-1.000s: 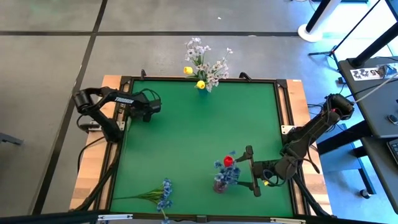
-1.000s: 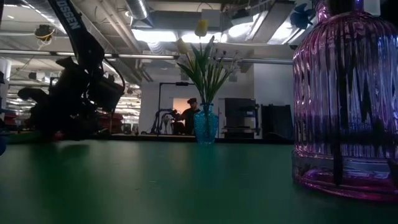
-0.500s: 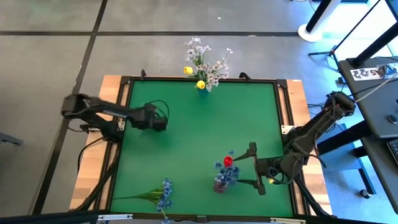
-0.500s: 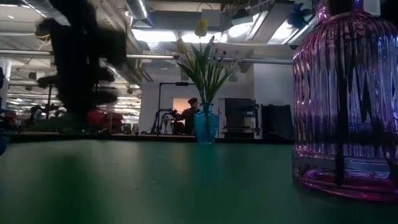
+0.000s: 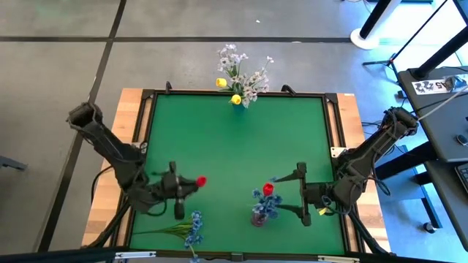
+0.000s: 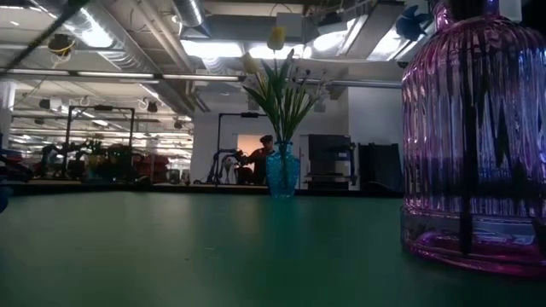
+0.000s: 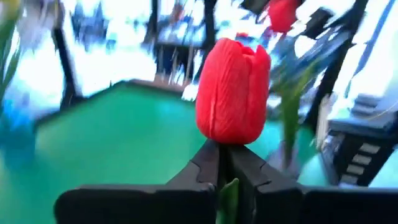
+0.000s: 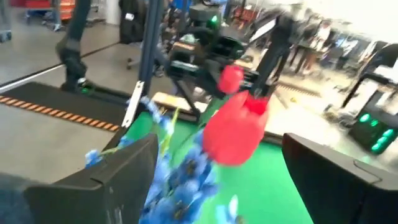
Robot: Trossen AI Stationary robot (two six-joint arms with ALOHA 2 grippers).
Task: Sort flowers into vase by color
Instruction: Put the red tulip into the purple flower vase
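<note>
My left gripper (image 5: 188,183) hovers over the near left part of the table, shut on a red bud flower (image 5: 199,180); the bud (image 7: 233,99) stands large in the middle of the left wrist view. A purple vase (image 5: 259,217) stands near the right, holding blue blooms (image 8: 186,174) and a red bud (image 5: 268,189). My right gripper (image 5: 303,194) is open just right of that vase and touches nothing. A blue-bloom flower (image 5: 192,228) lies flat by the near edge. A blue vase (image 5: 243,102) at the far edge holds white sprigs and yellow buds (image 5: 235,98). My left gripper pinches the red flower's stem just under the bud (image 7: 227,182) between its two fingertips (image 7: 208,163). The fingers lie about level and point toward the table's right. The bud sticks out past the fingertips, lifted clear of the table; the rest of the stem is hidden behind the fingers.
The green mat (image 5: 234,146) lies bare across its middle, framed by a dark raised border (image 5: 150,109) on wooden boards. The purple vase (image 6: 478,136) looms close in the low view; the blue vase (image 6: 281,170) stands far off, with a person behind it.
My left arm has swung from the far left part of the table toward the near edge and left the low view; its gripper now points right, and the red bud shows at its tips. My right gripper has edged slightly away from the purple vase.
</note>
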